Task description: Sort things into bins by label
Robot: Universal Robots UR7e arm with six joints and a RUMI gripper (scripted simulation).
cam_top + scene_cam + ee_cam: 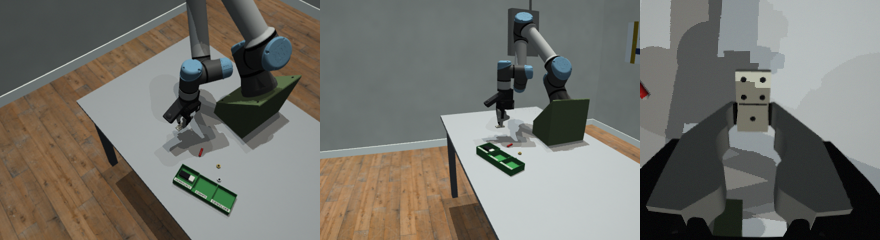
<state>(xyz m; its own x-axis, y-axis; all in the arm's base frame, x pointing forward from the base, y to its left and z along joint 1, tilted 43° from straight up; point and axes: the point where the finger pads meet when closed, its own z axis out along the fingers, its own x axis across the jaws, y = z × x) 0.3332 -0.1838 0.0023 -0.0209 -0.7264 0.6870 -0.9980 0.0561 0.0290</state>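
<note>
My gripper (181, 125) (500, 125) (753, 104) is shut on a cream domino (178, 127) (497, 126) (752, 92) with black dots and holds it above the table, level. The green bin tray (214, 200) (500, 166) stands upright with three compartments, labelled STATIONERY, GAMES and BATTERIES. A black and white eraser (185, 175) (487, 148) lies in the STATIONERY compartment. The GAMES and BATTERIES compartments are empty. A red cylinder (200, 152) (509, 145) (643, 90) lies on the table between gripper and tray. A brass nut (218, 166) (519, 153) and a silver nut (219, 179) lie beside the tray.
The green wedge-shaped robot mount (241, 118) (565, 124) stands on the table to the right of the gripper, with the arm above it. The table's (116, 103) (552, 196) left edge runs close past the tray.
</note>
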